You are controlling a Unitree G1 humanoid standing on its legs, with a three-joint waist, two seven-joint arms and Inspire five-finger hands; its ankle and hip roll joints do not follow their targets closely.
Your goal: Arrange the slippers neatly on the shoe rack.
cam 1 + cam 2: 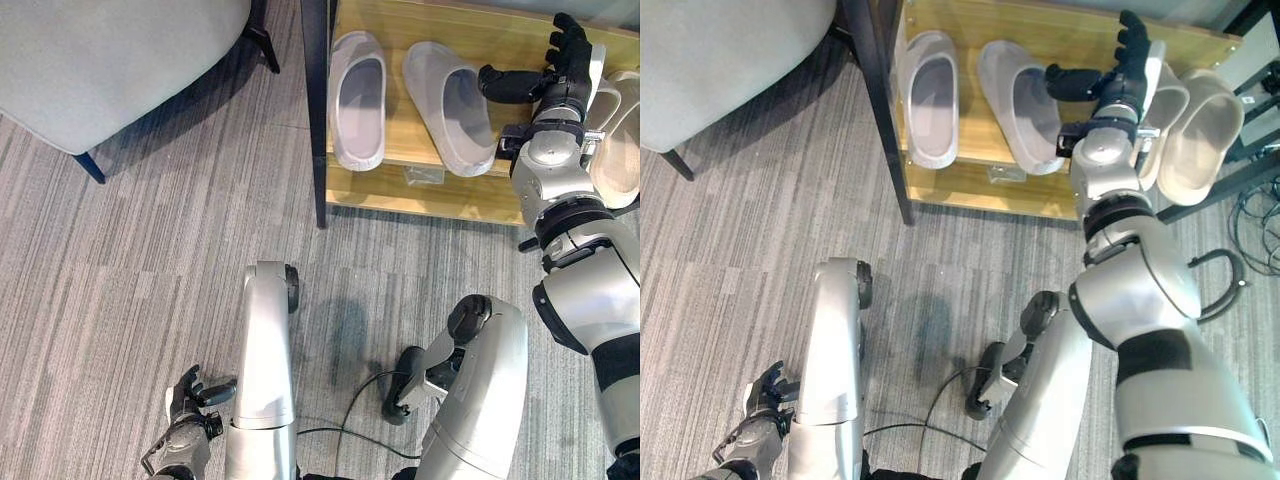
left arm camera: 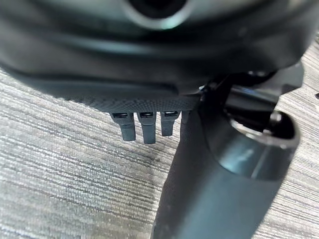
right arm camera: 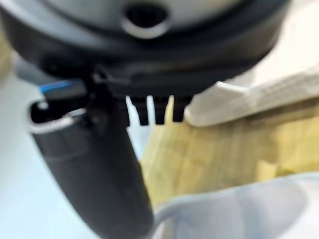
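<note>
My right hand (image 1: 562,62), fingers straight, hovers between grey slipper (image 1: 450,105) and beige pair (image 1: 1188,135) (left hand (image 1: 187,420) idle): nudge heels level on the rack (image 1: 400,185).

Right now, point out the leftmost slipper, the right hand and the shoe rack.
leftmost slipper (image 1: 357,98): left eye view, on its footbed.
right hand (image 1: 563,62): left eye view, on its palm.
shoe rack (image 1: 425,192): left eye view, on its wooden front edge.
</note>
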